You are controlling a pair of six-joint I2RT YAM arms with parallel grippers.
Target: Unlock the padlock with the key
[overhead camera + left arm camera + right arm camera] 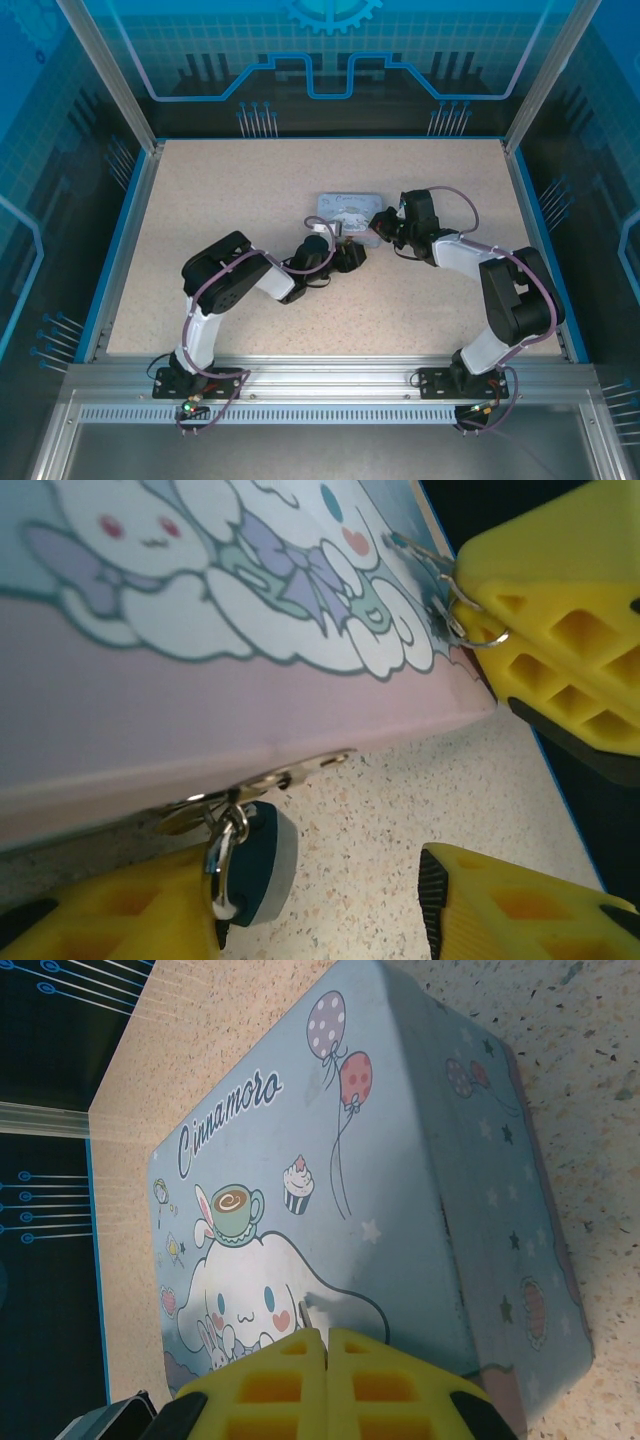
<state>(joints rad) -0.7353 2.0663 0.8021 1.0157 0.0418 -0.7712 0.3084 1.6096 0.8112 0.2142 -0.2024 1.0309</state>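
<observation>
Starting at the near edge of the table (200,210), both arm bases sit bolted side by side, each arm reaching in toward the middle. The left gripper (322,882) is low on the tabletop, its yellow fingers (520,910) spread apart with open tabletop between them. Nothing is clamped there, the jaws are released.

Right against the inside of its other finger hangs the padlock (258,865). It's a little dark body with a silvery shackle, looped through a thin metal hasp (300,770) on the tin's near side wall. Its body hangs down to the tabletop. Whether the finger actually touches it, I can't tell.

Just past that is the tin (400,1160), pale blue, printed with a cartoon and balloons. It lies flat around the middle of the table, a little toward the far edge.

Over the tin's right end comes the right gripper (326,1345), with its yellow fingers pressed tight together. Pinched between them is the key (316,1312), a thin silvery sliver poking out over the lid. From the left wrist view its wire ring shows at those fingertips, well apart from the padlock.
</observation>
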